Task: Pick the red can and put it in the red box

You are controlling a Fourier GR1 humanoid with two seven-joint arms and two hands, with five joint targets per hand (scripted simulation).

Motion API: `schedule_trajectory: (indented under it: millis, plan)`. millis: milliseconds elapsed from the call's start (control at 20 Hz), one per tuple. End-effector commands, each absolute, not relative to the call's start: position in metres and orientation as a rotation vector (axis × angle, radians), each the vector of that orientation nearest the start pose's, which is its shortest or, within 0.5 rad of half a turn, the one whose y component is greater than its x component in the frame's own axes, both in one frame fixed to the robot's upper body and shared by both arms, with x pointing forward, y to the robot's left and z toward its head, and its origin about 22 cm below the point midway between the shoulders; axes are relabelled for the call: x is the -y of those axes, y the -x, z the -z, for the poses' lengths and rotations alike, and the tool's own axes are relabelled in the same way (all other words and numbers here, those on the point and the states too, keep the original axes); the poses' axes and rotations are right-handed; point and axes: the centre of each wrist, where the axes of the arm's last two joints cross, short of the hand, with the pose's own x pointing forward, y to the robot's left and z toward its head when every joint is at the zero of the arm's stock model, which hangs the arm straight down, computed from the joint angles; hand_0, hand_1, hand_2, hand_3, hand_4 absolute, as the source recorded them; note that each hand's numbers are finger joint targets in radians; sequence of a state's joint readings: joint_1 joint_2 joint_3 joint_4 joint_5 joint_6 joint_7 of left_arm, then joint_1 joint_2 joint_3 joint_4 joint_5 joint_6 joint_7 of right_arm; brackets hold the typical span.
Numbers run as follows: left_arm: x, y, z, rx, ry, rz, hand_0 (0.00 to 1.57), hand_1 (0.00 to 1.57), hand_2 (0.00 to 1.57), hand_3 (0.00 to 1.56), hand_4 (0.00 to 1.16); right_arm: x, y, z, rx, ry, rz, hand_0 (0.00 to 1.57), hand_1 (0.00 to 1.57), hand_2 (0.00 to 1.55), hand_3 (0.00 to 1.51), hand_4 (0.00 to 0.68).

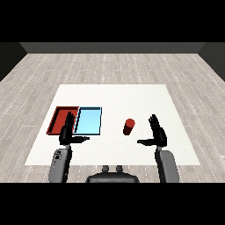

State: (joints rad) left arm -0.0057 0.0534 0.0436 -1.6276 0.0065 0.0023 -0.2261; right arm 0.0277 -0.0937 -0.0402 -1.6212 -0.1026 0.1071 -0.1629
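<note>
The red can point(128, 127) stands upright on the white table, right of the trays. My right hand point(157, 133) is open just to the can's right, fingers straight and thumb stretched toward the can, with a gap between them. The red tray point(59, 115) lies at the left, side by side with the light blue tray point(89, 120). Over the near edge of the two trays hovers my left hand point(68, 131), open with the thumb pointing right; it covers part of the red tray's right side. Neither hand holds anything.
The white table point(114, 96) extends beyond the trays and the can toward its far edge. Grey wooden floor surrounds the table on all sides.
</note>
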Motion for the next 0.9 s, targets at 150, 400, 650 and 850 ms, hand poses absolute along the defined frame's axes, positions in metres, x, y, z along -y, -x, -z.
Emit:
schedule_trajectory:
  millis: [150, 400, 650, 850]
  plan:
    - [-0.247, -0.235, -0.009, 1.953, -0.038, -0.025, 0.0, 0.0, 0.0, 0.0, 0.0, 0.284, -0.222, 0.018, 1.845, -0.105, -0.039, 0.0, 0.0, 0.0, 0.0, 0.0]
    - [-0.249, -0.233, -0.026, 1.974, -0.053, -0.027, 0.0, 0.0, 0.0, 0.0, 0.0, 0.264, -0.224, 0.007, 1.839, -0.091, -0.036, 0.0, 0.0, 0.0, 0.0, 0.0]
    - [-0.258, -0.255, -0.001, 1.961, -0.025, -0.044, 0.0, 0.0, 0.0, 0.0, 0.0, 0.256, -0.213, -0.009, 1.846, -0.096, -0.026, 0.0, 0.0, 0.0, 0.0, 0.0]
    - [-0.249, -0.239, 0.02, 1.959, -0.057, -0.014, 0.0, 0.0, 0.0, 0.0, 0.0, 0.26, -0.245, 0.008, 1.83, -0.106, -0.021, 0.0, 0.0, 0.0, 0.0, 0.0]
